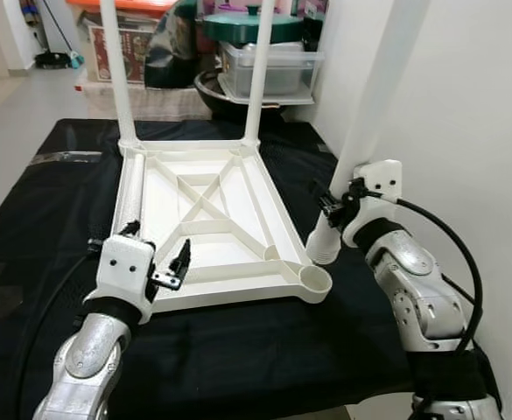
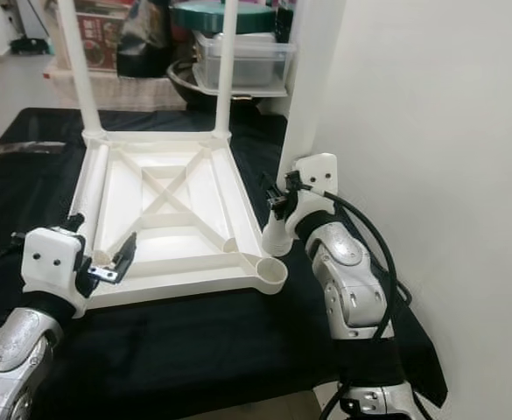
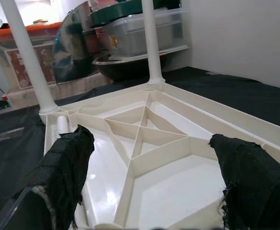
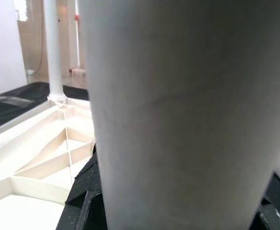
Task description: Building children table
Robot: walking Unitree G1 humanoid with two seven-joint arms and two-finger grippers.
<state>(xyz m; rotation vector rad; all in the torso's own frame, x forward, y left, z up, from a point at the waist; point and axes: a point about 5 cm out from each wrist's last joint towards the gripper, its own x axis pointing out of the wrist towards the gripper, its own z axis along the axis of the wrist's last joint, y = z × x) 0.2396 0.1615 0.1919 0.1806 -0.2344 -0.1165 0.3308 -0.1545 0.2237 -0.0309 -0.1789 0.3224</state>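
The white tabletop (image 1: 212,223) lies upside down on the black cloth (image 1: 238,350), with 2 legs (image 1: 260,70) standing upright in its far corner sockets. The right gripper (image 1: 334,208) is clamped around a 3rd leg (image 1: 374,105), whose lower end hovers just beside the empty near-right socket (image 1: 315,280). The left wrist view shows the left gripper (image 3: 149,167) spread wide over the near-left ribbing, grasping nothing.

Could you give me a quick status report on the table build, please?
Right gripper shut on loose white plastic leg, beside empty corner socket. Left gripper open over upturned white tabletop. Two far legs fitted.
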